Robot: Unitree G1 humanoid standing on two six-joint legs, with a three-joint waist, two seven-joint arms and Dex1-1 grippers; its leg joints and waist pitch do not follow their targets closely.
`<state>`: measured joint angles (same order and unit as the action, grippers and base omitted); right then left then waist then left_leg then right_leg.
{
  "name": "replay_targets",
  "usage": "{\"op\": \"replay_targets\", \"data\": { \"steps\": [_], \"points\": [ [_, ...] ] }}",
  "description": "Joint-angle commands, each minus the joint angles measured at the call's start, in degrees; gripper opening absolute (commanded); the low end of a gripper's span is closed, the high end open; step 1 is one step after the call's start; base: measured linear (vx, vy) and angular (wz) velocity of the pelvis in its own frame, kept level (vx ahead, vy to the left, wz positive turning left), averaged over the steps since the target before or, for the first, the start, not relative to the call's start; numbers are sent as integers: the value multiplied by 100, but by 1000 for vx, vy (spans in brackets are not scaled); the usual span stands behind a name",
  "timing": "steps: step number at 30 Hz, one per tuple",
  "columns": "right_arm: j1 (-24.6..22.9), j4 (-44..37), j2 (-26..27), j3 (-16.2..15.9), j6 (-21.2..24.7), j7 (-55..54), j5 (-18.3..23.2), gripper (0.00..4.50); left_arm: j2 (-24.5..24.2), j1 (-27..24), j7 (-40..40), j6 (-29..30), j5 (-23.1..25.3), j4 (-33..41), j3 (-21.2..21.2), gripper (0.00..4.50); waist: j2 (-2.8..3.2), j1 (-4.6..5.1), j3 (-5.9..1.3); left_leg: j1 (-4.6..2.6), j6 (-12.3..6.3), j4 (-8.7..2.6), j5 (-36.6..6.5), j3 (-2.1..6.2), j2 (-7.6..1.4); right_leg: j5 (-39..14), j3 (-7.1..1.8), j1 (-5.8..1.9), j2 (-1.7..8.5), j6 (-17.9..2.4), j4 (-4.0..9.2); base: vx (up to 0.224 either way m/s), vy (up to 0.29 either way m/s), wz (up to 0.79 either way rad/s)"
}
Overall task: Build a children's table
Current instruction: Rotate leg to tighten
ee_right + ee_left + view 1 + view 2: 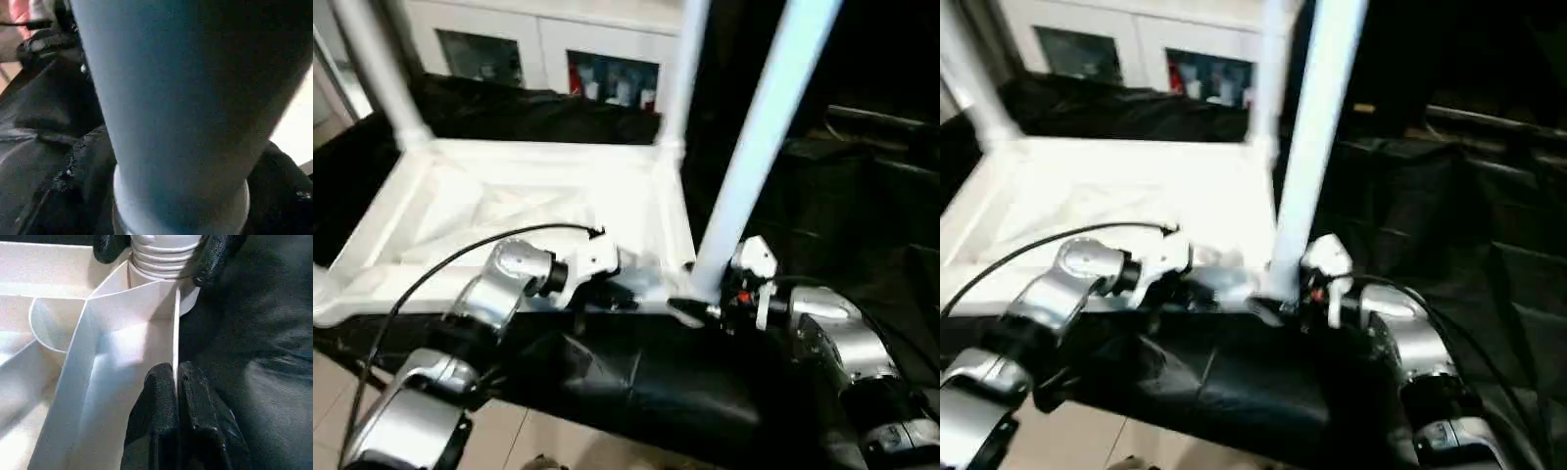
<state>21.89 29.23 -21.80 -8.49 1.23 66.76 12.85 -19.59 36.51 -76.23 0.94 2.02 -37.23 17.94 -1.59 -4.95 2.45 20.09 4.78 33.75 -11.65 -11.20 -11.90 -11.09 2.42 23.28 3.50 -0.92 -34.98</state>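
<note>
The white table top (pixel 509 211) lies upside down on a black-draped surface, ribs facing up. Two white legs stand in its far corner sockets, one on the left (pixel 377 69) and one on the right (pixel 683 69). A third leg (pixel 759 147) rises from the near right corner, leaning slightly right. My right gripper (pixel 700 308) is shut on this leg's ridged base (pixel 159 249), a black finger (pixel 83 171) on each side. My left gripper (pixel 176 369) is shut on the top's thin near rim (pixel 175 318), just beside that corner.
A white cabinet with glass doors (pixel 558 49) stands behind the work. Black cloth (pixel 656 382) covers the support and drapes over things to the right. Pale floor tiles (pixel 333 392) show at the near left. A black cable (pixel 440 264) arcs over my left forearm.
</note>
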Motion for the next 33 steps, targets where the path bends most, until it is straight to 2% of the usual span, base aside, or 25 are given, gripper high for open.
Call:
{"op": "replay_targets", "data": {
  "steps": [1, 2, 5, 10, 14, 17, 18, 19, 20, 21, 22, 23, 25, 26, 27, 28, 30, 31, 32, 33],
  "points": [
    [43, -106, -55, -60, 119, 124, -1, 369, 19, -29, -122, 8, -142, 110, 11, 0, -61, 4, -302, -11, -468, -377, -766, 46, -182, -709, -231, -289, 427, -1369, 369, 0, 0, 0],
    [45, -116, -46, -61, 159, 157, 12, 336, 12, -34, -123, 19, -138, 124, -1, 0, -64, 1, -301, -11, -457, -379, -768, 47, -178, -735, -232, -294, 426, -1358, 369, 0, 0, 0],
    [40, -159, -6, -70, 256, 200, 65, 331, 5, -52, -104, 50, -145, 168, -19, 0, -77, -5, -293, -8, -424, -381, -796, 48, -173, -881, -236, -294, 434, -1304, 385, 0, 0, 0],
    [2, -204, 42, -92, 314, 210, 100, 282, 12, -72, -42, 85, -165, 209, -26, 0, -72, -2, -299, -12, -408, -381, -730, 52, -178, -763, -234, -292, 426, -1310, 369, 0, 0, 0],
    [-47, -38, 240, -6, 195, -357, -72, 279, 113, -69, 251, 69, -99, 117, -73, 0, -72, 12, -288, -8, -363, -387, -789, 55, -168, -861, -238, -288, 433, -1290, 385, 0, 0, 0],
    [90, 564, 531, 133, 121, -1673, -503, 277, 309, 108, 1101, 49, 181, -294, -145, 0, -74, 58, -262, -26, -211, -409, -985, 64, -151, -1400, -235, -253, 432, -1154, 455, 0, 0, 0],
    [94, 581, 541, 139, 123, -1712, -511, 276, 315, 114, 1129, 50, 189, -308, -148, 0, -78, 73, -255, -26, -169, -415, -1033, 71, -145, -1561, -237, -256, 441, -1106, 469, 0, 0, 0],
    [163, 825, 702, 244, 180, -2286, -587, 276, 437, 208, 1512, 66, 266, -498, -193, 0, -77, 102, -257, -25, -111, -425, -1091, 85, -138, -1841, -234, -263, 450, -1025, 495, 0, 0, 0],
    [204, 943, 807, 326, 225, -2612, -587, 276, 520, 257, 1693, 81, 284, -580, -218, 0, -81, 113, -256, -58, -90, -416, -1156, 76, -139, -1970, -244, -230, 440, -975, 517, 0, 0, 0],
    [234, 1028, 884, 387, 258, -2849, -586, 275, 581, 292, 1822, 93, 296, -637, -235, 0, -75, 129, -257, -59, -83, -413, -1150, 73, -133, -1975, -256, -216, 439, -970, 518, 0, 0, 0],
    [344, 1288, 1134, 590, 393, -3594, -555, 275, 797, 415, 2278, 161, 340, -826, -287, 0, -72, 143, -265, -35, -46, -428, -1087, 87, -135, -1897, -252, -241, 437, -953, 503, 0, 0, 0],
    [415, 1415, 1266, 688, 441, -3976, -550, 275, 922, 483, 2516, 189, 357, -928, -302, 0, -62, 149, -256, -39, -40, -436, -1127, 90, -138, -1915, -248, -230, 434, -951, 513, 0, 0, 0],
    [508, 1562, 1436, 780, 474, -4385, -557, 275, 1093, 571, 2854, 229, 378, -1061, -327, 0, -70, 153, -267, -40, -12, -432, -1109, 93, -132, -1861, -246, -244, 434, -942, 507, 0, 0, 0],
    [548, 1618, 1503, 803, 475, -4516, -563, 275, 1163, 610, 2997, 247, 387, -1117, -341, 0, -72, 156, -270, -35, -48, -424, -1089, 86, -134, -1741, -252, -242, 433, -966, 498, 0, 0, 0],
    [638, 1715, 1648, 818, 471, -4755, -583, 275, 1320, 669, 3193, 290, 382, -1185, -359, 0, -31, 151, -269, -41, -59, -423, -1093, 84, -126, -1725, -256, -232, 437, -979, 504, 0, 0, 0],
    [734, 1828, 1789, 829, 441, -4970, -602, 275, 1468, 714, 3320, 299, 389, -1250, -379, 0, -51, 145, -275, -57, -76, -416, -1091, 76, -126, -1651, -255, -231, 430, -999, 507, 0, 0, 0],
    [796, 1847, 1907, 783, 317, -4963, -624, 275, 1588, 698, 3262, 275, 376, -1236, -365, 0, -59, 140, -286, -25, -114, -414, -1000, 79, -119, -1498, -254, -263, 435, -1019, 484, 0, 0, 0],
    [811, 1841, 1930, 749, 273, -4941, -651, 310, 1614, 686, 3216, 258, 374, -1222, -350, 0, -46, 133, -289, -19, -157, -409, -965, 75, -120, -1401, -252, -266, 437, -1023, 482, 0, 0, 0],
    [812, 1812, 1957, 719, 216, -4866, -665, 310, 1622, 661, 3139, 243, 352, -1194, -340, 0, -51, 131, -298, -9, -202, -403, -910, 74, -119, -1260, -252, -279, 431, -1042, 463, 0, 0, 0],
    [821, 1809, 1967, 706, 182, -4818, -671, 331, 1625, 657, 3099, 228, 339, -1197, -337, 0, -50, 130, -297, -5, -221, -406, -889, 75, -121, -1207, -250, -283, 431, -1053, 456, 0, 0, 0]
  ]
}}
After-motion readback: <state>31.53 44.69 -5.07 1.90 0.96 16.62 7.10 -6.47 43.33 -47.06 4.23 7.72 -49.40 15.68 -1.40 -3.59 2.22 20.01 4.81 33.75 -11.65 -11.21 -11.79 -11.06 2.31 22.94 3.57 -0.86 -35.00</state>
